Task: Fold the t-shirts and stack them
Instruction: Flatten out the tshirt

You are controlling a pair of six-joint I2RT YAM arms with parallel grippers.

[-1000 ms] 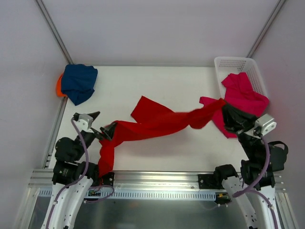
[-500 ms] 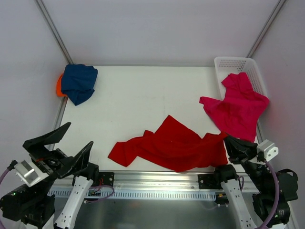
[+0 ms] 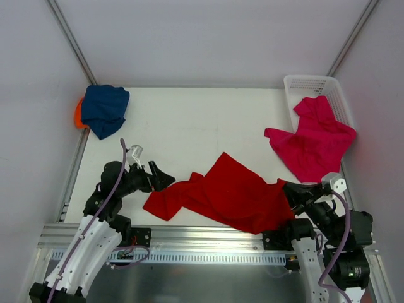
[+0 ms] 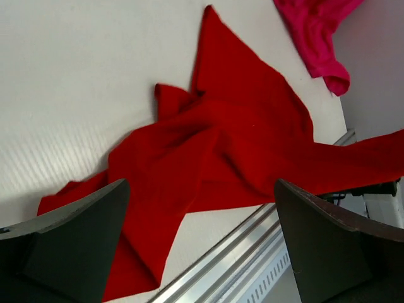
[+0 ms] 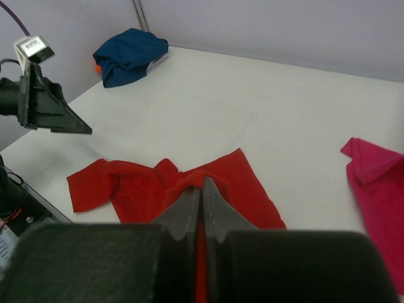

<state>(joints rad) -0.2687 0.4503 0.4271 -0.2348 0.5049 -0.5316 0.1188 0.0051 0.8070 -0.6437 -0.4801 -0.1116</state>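
top external: basket [image 3: 309, 84] holds pink shirt [image 3: 312, 142]; left gripper [image 3: 163, 178] apart, right [image 3: 287, 188] clamps red shirt [image 3: 233, 192].

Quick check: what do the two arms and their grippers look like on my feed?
Left arm and right arm: white lower links, black upper joints, a looping greyish-purple cable each. Left gripper and right gripper: black wedge-shaped fingers, pale camera block behind.
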